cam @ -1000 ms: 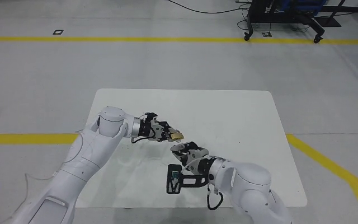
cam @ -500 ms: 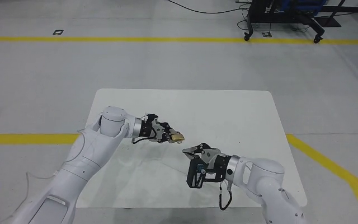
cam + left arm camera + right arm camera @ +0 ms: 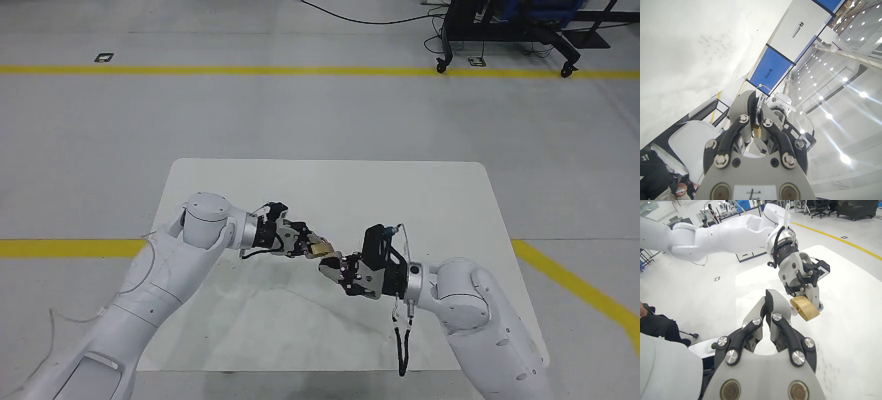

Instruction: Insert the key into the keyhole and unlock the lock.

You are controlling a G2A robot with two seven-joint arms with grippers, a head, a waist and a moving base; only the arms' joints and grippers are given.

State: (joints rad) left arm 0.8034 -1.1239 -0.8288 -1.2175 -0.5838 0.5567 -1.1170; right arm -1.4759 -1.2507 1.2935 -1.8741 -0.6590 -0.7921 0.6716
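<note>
left claw clamps the lock, brass body facing right wrist view; right claw pinched together.

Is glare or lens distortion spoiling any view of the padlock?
Left wrist view: ceiling lights flare into streaks, and the padlock is a sliver between the jaws. Right wrist view: even light, padlock unobstructed, straight lines bowed at edges. Top view: even light, no glare.
</note>
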